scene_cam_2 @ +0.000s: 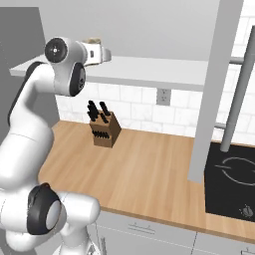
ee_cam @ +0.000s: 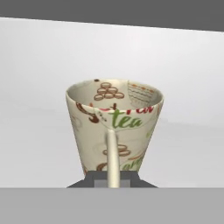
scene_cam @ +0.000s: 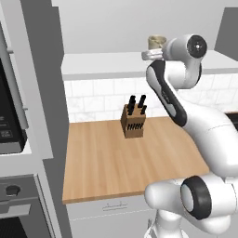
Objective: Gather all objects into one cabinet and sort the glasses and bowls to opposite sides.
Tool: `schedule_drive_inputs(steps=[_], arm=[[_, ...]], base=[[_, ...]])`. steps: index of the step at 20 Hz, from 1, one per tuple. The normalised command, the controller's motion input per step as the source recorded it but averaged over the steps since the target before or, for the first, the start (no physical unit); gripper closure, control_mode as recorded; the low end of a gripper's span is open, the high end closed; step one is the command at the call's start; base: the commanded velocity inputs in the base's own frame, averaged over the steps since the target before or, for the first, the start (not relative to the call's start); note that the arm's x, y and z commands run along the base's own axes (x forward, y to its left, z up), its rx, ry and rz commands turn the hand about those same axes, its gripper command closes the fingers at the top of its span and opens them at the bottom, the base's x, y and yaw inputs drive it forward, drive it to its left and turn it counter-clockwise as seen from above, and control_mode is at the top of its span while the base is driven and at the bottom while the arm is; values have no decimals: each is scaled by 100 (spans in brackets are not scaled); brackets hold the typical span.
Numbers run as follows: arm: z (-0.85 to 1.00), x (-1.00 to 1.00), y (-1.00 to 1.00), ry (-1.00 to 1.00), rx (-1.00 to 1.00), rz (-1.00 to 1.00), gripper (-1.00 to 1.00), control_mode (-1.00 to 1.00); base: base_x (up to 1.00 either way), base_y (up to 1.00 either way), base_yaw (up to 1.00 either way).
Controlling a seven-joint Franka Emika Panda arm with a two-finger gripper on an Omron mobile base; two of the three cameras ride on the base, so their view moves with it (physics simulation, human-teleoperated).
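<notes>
A beige cup (ee_cam: 114, 127) printed with brown and green "tea" marks fills the hand view, upright, its open top showing. My gripper (ee_cam: 113, 180) is shut on the thin strip of the cup's near side, with the dark fingertips (ee_cam: 98, 180) just below it. From the base cameras the arm reaches up to the cabinet's pale grey shelf (scene_cam: 107, 65), and the cup (scene_cam: 157, 42) stands at the hand (scene_cam: 149, 55) just above that shelf. The same cup (scene_cam_2: 93, 41) peeks over the hand (scene_cam_2: 101, 53) in the right base view. The bowls are out of view.
A wooden knife block (scene_cam: 133, 122) stands at the back of the wooden counter (scene_cam: 116, 162) under the shelf. A dark cooktop (scene_cam_2: 231, 179) lies to the right behind a grey cabinet panel (scene_cam_2: 211, 94). An oven (scene_cam: 14, 204) and microwave (scene_cam: 9, 121) stand at the left.
</notes>
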Motion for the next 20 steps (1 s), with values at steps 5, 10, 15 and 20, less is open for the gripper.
schedule_drive_inputs(steps=[5,10,15,20], arm=[[60,-64,0,4,0,0,100,-100],[-55,-96,0,2,-4,0,100,-100],[-95,-95,0,0,-8,0,100,-100],[-35,-29,0,-2,-2,-1,100,-100]], base=[[0,0,0],[0,0,0],[0,0,0],[0,0,0]])
